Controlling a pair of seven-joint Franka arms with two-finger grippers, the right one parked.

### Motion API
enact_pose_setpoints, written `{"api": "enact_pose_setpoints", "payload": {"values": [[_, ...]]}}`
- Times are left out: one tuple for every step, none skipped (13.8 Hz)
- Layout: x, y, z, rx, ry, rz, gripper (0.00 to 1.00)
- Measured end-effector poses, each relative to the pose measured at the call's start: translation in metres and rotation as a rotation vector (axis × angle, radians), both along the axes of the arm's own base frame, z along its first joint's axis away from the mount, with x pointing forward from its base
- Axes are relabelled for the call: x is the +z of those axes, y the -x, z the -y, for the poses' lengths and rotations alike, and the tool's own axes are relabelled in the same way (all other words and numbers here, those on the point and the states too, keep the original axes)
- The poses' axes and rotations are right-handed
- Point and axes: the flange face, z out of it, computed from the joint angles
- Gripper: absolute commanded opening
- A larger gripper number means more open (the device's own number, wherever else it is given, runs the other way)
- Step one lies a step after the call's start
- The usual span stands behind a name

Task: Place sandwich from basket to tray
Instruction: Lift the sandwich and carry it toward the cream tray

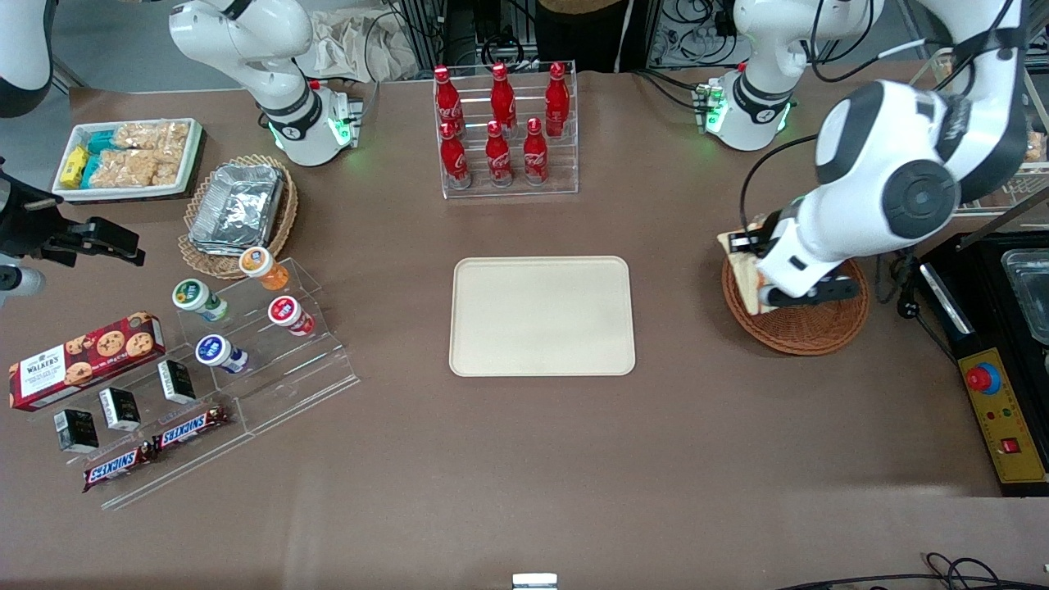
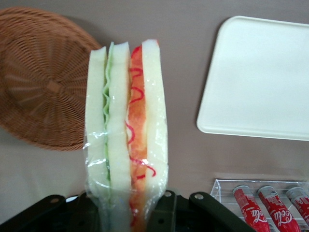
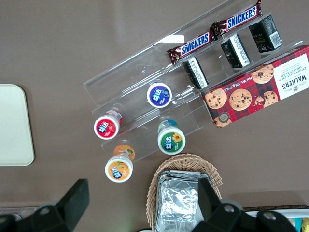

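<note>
Our gripper holds the sandwich clamped between its fingers, lifted over the basket rim. The tray lies sideways from it toward the parked arm's end, mid-bench, bare bench between. The cola rack stands farther from the camera, clear of that path.

Lighting: even, bright, overhead. Shadows: soft, short, under the tray and basket. Glare: mild sheen on the tabletop. Blur: tool and sandwich base soft.
</note>
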Motion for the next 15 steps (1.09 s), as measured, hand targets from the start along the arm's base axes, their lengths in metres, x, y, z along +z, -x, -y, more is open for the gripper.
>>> {"api": "enact_pose_setpoints", "payload": {"values": [[-0.009,-0.003,0.015,-0.020,0.010,0.002,0.30],[-0.021,-0.006,0.033,-0.029,0.018,0.007,0.30],[-0.034,-0.006,0.052,-0.027,0.019,0.013,0.30],[-0.051,-0.005,0.073,-0.022,0.010,0.017,0.30],[-0.067,-0.002,0.093,-0.021,-0.008,0.021,0.30],[-0.084,0.001,0.110,-0.024,-0.027,0.026,0.30],[-0.101,0.004,0.124,-0.028,-0.036,0.027,0.30],[-0.118,0.005,0.135,-0.033,-0.037,0.025,0.31],[-0.135,0.005,0.142,-0.037,-0.033,0.022,0.31],[-0.151,0.004,0.148,-0.040,-0.025,0.022,0.30],[-0.164,0.004,0.152,-0.039,-0.019,0.023,0.30],[-0.176,0.004,0.155,-0.038,-0.015,0.020,0.30],[-0.187,0.005,0.158,-0.040,-0.013,0.015,0.31],[-0.196,0.007,0.163,-0.045,-0.011,0.010,0.31],[-0.204,0.009,0.167,-0.049,-0.009,0.008,0.31]]}}
